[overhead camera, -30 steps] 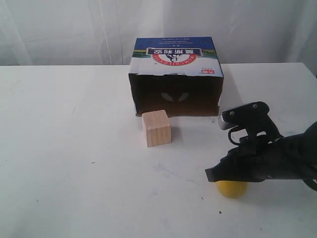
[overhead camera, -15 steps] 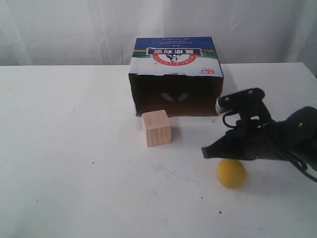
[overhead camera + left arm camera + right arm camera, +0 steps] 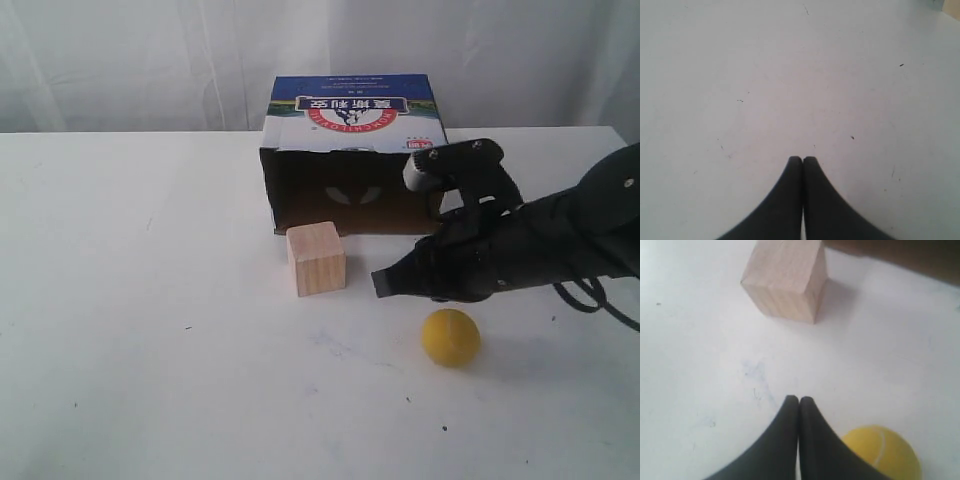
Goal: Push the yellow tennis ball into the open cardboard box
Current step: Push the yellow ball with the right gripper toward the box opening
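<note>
One yellow tennis ball (image 3: pixel 450 337) lies on the worktop (image 3: pixel 150 350) before the open cardboard box (image 3: pixel 355 150). The right pincer (image 3: pixel 378 283), closed and empty, hovers between them; it should push from behind the ball.

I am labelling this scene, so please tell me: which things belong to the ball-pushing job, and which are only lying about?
Belong to the job: yellow tennis ball; open cardboard box; right gripper, shut, near the ball.
Only lying about: wooden cube, standing before the box opening; left gripper, shut, over the table.
</note>
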Tool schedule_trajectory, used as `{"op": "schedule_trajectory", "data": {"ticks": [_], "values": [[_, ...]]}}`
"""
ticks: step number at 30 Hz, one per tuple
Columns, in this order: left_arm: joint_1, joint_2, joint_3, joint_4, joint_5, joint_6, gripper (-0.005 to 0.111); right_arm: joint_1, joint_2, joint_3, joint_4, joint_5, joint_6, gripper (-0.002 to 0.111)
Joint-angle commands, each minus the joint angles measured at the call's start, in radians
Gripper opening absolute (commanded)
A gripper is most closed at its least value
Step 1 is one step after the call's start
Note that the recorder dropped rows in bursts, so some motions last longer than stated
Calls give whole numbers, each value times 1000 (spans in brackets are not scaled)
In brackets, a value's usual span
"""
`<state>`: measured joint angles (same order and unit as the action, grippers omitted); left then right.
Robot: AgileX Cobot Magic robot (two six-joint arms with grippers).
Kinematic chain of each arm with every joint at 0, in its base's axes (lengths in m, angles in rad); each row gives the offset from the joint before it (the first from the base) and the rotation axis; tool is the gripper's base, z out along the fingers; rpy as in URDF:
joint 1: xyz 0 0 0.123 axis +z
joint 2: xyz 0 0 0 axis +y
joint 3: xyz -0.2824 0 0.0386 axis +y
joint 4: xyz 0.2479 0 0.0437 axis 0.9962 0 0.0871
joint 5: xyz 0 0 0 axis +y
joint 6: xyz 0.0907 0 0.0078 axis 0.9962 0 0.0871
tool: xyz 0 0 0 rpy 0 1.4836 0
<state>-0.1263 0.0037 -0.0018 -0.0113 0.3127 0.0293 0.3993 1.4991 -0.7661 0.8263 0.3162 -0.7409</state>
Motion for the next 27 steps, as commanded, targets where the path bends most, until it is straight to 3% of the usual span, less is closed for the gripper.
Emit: {"op": "schedule_trajectory", "data": {"ticks": [1,5,16,27], "values": [[-6,-4,2,-14,28,1,0,-1,-5,-1,-194,1,157,0],[-6,-4,2,-14,28,1,0,-1,16,-1,-340,11,308,0],[-6,-4,2,-14,28,1,0,-1,192,-1,-346,-179,310,0],[-6,-4,2,-14,28,1,0,-1,213,-39,-350,-663,310,0]]}}
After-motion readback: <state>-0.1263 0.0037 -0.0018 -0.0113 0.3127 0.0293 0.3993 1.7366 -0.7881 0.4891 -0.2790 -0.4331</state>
